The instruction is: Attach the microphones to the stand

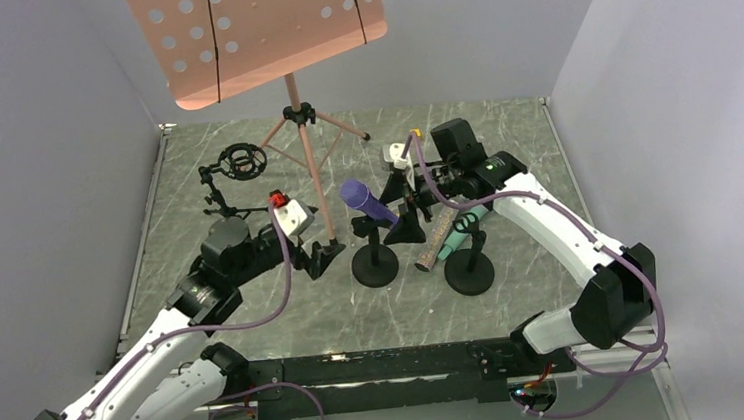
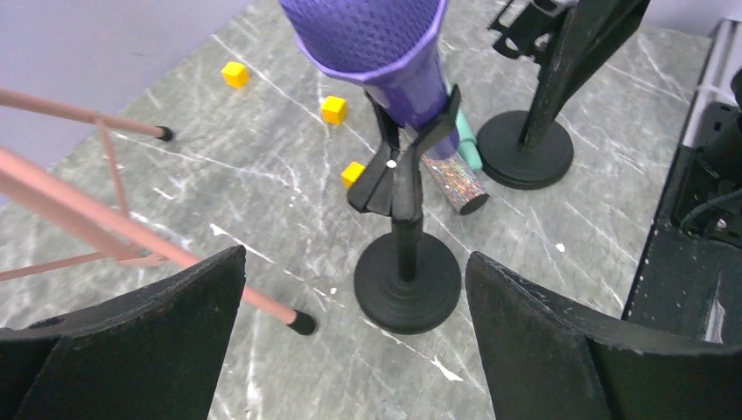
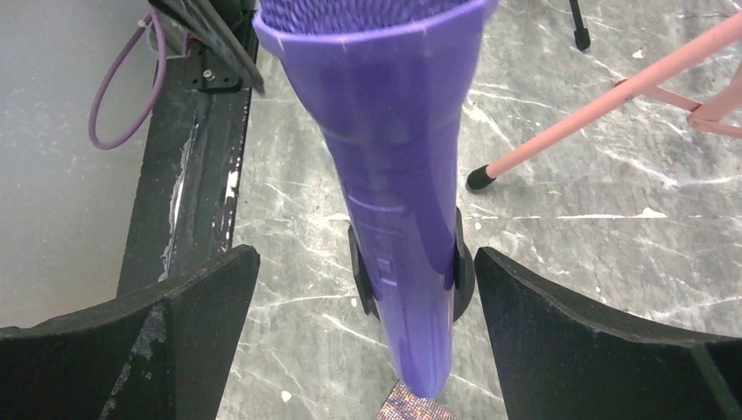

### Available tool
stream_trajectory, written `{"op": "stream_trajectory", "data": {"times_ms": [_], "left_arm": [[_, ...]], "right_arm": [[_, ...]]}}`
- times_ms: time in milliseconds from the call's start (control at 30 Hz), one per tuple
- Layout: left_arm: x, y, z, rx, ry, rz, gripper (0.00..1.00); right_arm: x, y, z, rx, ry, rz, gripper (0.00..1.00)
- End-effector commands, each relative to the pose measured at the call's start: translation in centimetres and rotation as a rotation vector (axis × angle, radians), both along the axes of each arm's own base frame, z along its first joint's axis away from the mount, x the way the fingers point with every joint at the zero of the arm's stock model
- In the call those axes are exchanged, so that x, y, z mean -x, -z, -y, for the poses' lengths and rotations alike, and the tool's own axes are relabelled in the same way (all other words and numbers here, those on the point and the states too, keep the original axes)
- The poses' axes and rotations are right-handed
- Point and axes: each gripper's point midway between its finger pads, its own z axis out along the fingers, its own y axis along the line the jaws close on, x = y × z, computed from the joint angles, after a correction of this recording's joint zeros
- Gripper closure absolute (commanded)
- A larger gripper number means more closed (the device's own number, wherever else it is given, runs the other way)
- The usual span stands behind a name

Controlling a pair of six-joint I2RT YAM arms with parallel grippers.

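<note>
Left wrist: left gripper (image 2: pixel 354 262) spread, gripping nothing; right gripper (image 3: pixel 366 255) likewise, straddling purple mic (image 3: pixel 385 175), which is sitting in stand clip (image 2: pixel 394 179). Just behind base (image 2: pixel 407 284), glitter mic (image 2: pixel 455 182) + teal mic (image 2: pixel 470 150) are resting. Next, imo: be grabbing one mid-body, avoiding bumping purple mic.

The table (image 1: pixel 356 317) is viewed from high above and behind the two arm bases, the whole scene being taken in from afar with the view tilted down and forward. The left wrist view is set low and close, looking out between the fingers of the left gripper (image 2: pixel 354 258) at the purple microphone (image 2: pixel 385 44) in its black stand (image 2: pixel 407 280), while the right wrist view is held nearer still, looking steeply down that microphone's barrel past the right gripper (image 3: pixel 367 252). The microphone and a pink music stand leg (image 2: pixel 210 271) are shared by all three views.
</note>
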Motion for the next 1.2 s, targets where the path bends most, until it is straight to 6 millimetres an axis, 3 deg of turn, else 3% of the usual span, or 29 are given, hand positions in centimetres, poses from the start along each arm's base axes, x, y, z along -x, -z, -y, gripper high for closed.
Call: {"op": "stream_trajectory", "data": {"times_ms": [0, 233, 533, 1167], "left_arm": [[-0.2, -2.4, -3.2, -0.059, -0.125, 0.039, 0.01], [-1.3, -1.4, -7.8, -0.117, -0.352, 0.098, 0.01], [-1.5, -0.8, -9.5, -0.166, -0.412, 0.124, 0.01], [-1.7, -0.4, -8.8, -0.125, -0.367, 0.065, 0.01]], "right_arm": [[-0.6, -1.7, 0.6, -0.087, -0.009, 0.064, 0.0], [-0.2, -1.2, 1.6, -0.091, -0.056, 0.097, 0.0], [0.1, 0.5, 1.9, -0.059, -0.111, 0.119, 0.0], [-0.6, 0.6, 0.5, -0.065, -0.106, 0.088, 0.02]]}}
